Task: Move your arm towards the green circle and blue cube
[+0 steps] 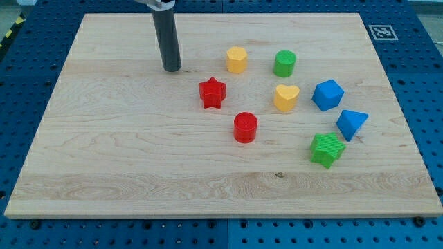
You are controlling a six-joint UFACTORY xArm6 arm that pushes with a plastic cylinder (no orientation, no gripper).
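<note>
The green circle (284, 63) stands near the view's top, right of centre. The blue cube (327, 95) sits lower and to its right. My tip (172, 69) rests on the board well to the left of both, upper left of the red star (212, 93) and left of the yellow hexagon (237, 59). It touches no block.
A yellow heart (286, 97) lies between the green circle and the blue cube. A red cylinder (245, 127), a blue triangle (351, 124) and a green star (327, 149) lie lower. The wooden board (104, 166) sits on a blue pegboard table.
</note>
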